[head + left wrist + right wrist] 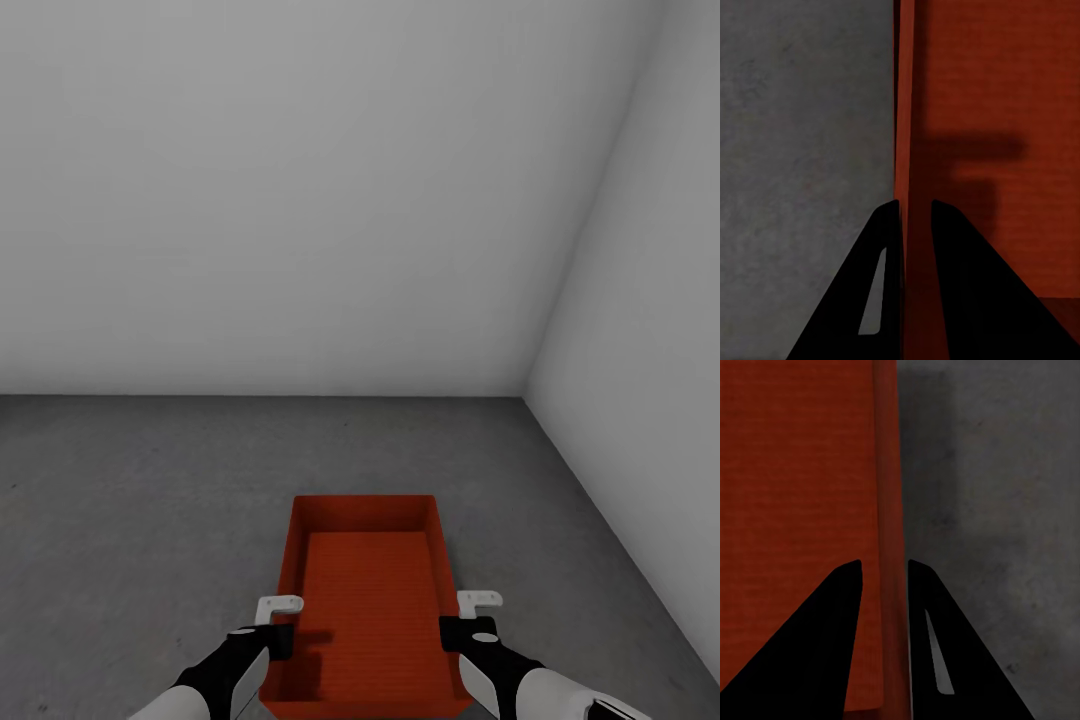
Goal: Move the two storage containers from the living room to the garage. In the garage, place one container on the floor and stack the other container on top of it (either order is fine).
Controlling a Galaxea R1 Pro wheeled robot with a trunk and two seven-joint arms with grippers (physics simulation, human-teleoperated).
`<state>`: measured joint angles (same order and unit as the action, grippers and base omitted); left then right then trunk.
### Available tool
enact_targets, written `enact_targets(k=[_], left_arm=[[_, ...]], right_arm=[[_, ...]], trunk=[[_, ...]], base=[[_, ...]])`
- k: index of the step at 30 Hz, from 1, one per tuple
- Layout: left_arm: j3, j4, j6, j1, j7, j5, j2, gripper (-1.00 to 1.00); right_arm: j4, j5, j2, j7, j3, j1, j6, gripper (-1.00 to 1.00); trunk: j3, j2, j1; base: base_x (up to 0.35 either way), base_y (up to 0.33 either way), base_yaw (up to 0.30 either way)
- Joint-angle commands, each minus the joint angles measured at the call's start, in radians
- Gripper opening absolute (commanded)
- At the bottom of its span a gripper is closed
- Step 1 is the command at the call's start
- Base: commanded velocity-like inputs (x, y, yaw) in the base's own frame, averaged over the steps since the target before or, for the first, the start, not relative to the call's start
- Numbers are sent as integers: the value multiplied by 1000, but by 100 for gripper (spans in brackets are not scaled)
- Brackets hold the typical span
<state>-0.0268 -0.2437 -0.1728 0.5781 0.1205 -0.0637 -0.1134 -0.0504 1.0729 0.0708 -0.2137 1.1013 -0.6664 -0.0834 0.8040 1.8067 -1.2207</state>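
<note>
- Both arms enter the head view from its lower edge, the left arm at about 7 o'clock and the right arm at about 5 o'clock, black and white sleeves ending in dark wrists.
- Left gripper [283, 622] straddles the left long wall of the storage container [368, 610]; in the left wrist view the left gripper [916, 206] has one dark finger on the outer side of the wall and one on the inner side, the thin red-orange wall [905, 112] running between them.
- Its jaws are open around that wall, a gap showing between the inner finger and it.
- Right gripper [470, 618] does the same on the right long wall; in the right wrist view the right gripper [885, 564] has the wall [889, 472] between its two fingers, one over the ribbed inside of the bin and one over the outer side.
- Those jaws likewise are open around the wall.
- Open-topped and empty, the red-orange bin sits at 6 o'clock in the head view, its long axis pointing straight away toward 12 o'clock.
- Whether its base touches the ground or hangs just above, I cannot tell.
- Dark grey mottled floor [130, 500] spreads around it.
- Plain grey-white walls [300, 200] meet in a corner at about 2 o'clock.
</note>
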Motion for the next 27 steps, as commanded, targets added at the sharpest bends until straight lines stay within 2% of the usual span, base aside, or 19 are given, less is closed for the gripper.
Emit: enact_targets(k=[1,7,27], left_arm=[[-22,-4,-5,0,-4,-19,0,-100],[-22,-4,-5,0,-4,-19,0,-100],[-22,-5,-5,0,-5,-19,0,-100]], right_arm=[[21,21,0,-10,26,-1,-5,-100],[21,21,0,-10,26,0,-6,-100],[21,21,0,-10,26,-1,-6,-100]], trunk=[[1,0,0],[20,42,-23],[20,42,-23]], base=[[0,0,0],[0,0,0],[0,0,0]])
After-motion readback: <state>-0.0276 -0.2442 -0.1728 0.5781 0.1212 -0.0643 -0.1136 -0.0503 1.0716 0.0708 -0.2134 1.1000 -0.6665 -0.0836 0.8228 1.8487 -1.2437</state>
